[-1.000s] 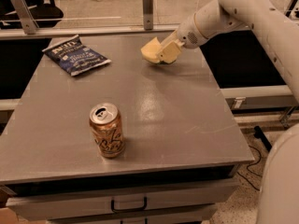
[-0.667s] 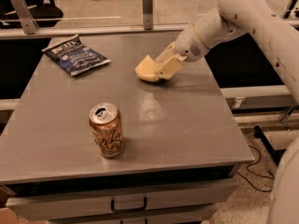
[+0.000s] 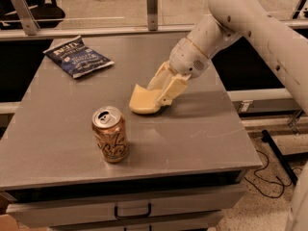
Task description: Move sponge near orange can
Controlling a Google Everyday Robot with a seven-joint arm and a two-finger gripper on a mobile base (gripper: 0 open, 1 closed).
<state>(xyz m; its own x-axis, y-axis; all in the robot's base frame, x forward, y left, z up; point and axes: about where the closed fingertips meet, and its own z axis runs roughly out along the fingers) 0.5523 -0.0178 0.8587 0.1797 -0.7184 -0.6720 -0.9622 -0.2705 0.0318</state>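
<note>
Already your sponge (image 3: 143, 101) is close to where it belongs. It hangs low over the middle of the tabletop (image 3: 207, 129), behind the orange can (image 3: 110, 134) and to its right in this view, near it but not touching, with a strip of bare grey surface between them. Its front edge curls upward, and you cannot tell here whether its underside rests on the surface or is just above it. The gripper (image 3: 156, 94) is at the sponge's right end, reaching down from the upper right. Its jaws are closed on the foam, so the sponge is held rather than set down. The can stands upright near the front edge with its pull-tab top showing, and nothing touches it. Well apart at the far left corner lies the dark blue chip bag (image 3: 77, 57), out of the way. The white arm (image 3: 250, 23) comes in from the right side of the view.

By my reading the carrying is as good as done, since the sponge looks near enough to the can to count. What is left for you is to lower it flat if it is not down, spread the jaws, and lift clear without dragging the foam or nudging the can. Soft foam may cling to a finger on release, so watch for that
</note>
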